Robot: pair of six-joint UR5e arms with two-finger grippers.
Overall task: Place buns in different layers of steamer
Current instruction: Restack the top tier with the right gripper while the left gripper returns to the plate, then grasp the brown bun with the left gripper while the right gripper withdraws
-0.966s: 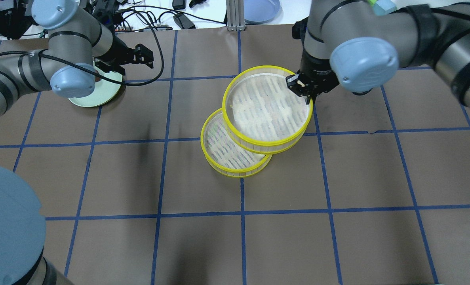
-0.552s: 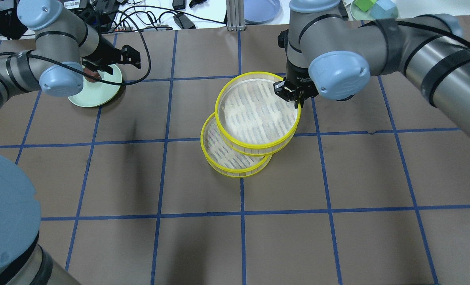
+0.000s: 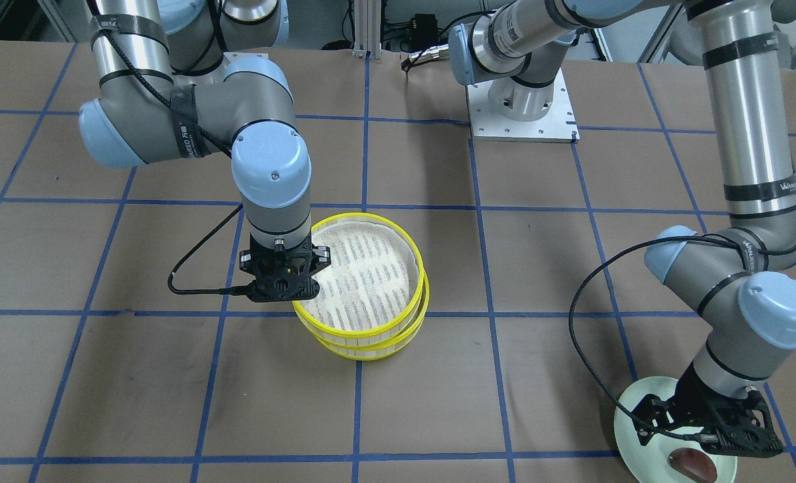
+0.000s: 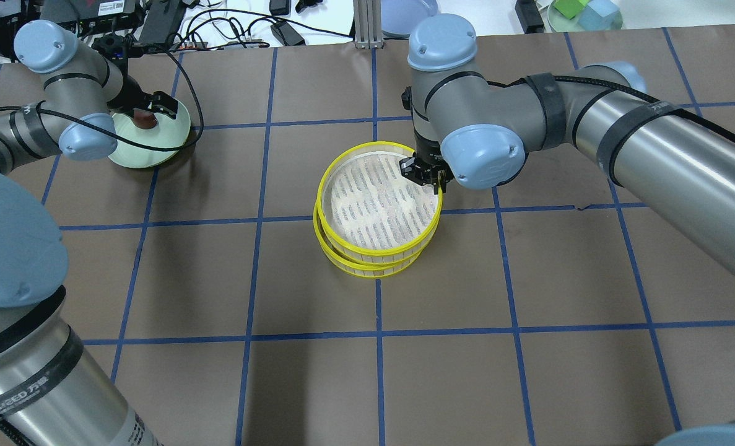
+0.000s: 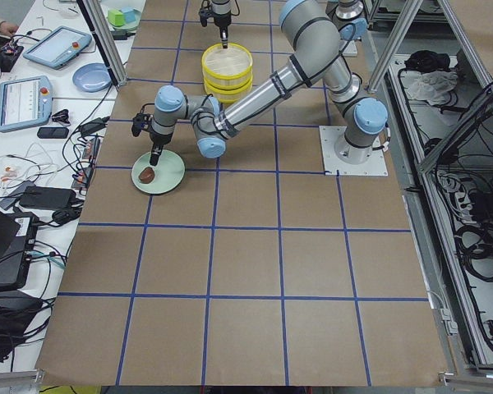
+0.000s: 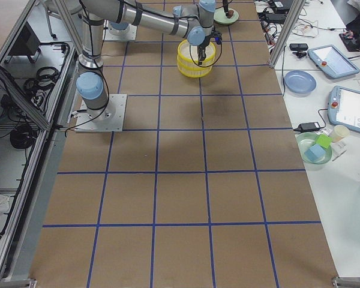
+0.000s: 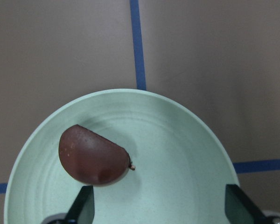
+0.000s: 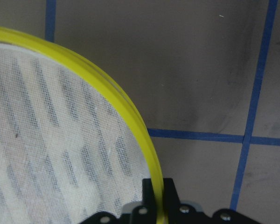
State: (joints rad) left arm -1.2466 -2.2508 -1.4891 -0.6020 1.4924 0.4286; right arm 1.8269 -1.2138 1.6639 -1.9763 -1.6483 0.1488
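Two yellow-rimmed steamer trays stand stacked mid-table, slightly offset. The top tray [image 4: 373, 204] shows an empty white mesh liner; only the rim of the lower tray [image 4: 367, 274] shows. My right gripper [image 4: 426, 173] is shut on the top tray's far right rim, which shows between its fingers in the right wrist view [image 8: 157, 191]. The dark reddish-brown bun [image 7: 93, 156] lies on the pale green plate [image 7: 177, 154] at the far left. My left gripper [image 7: 161, 212] is open just above it, the bun near one finger. The cream-white bun is out of view.
Cables and boxes lie beyond the table's far left edge. A blue plate [image 4: 409, 15] and a green dish with blocks [image 4: 584, 13] sit off the far edge. The right arm's base plate [image 3: 522, 111] is on the robot's side.
My right gripper carried the top tray left and down; it now sits almost squarely on the lower tray. My left gripper moved left over the green plate.
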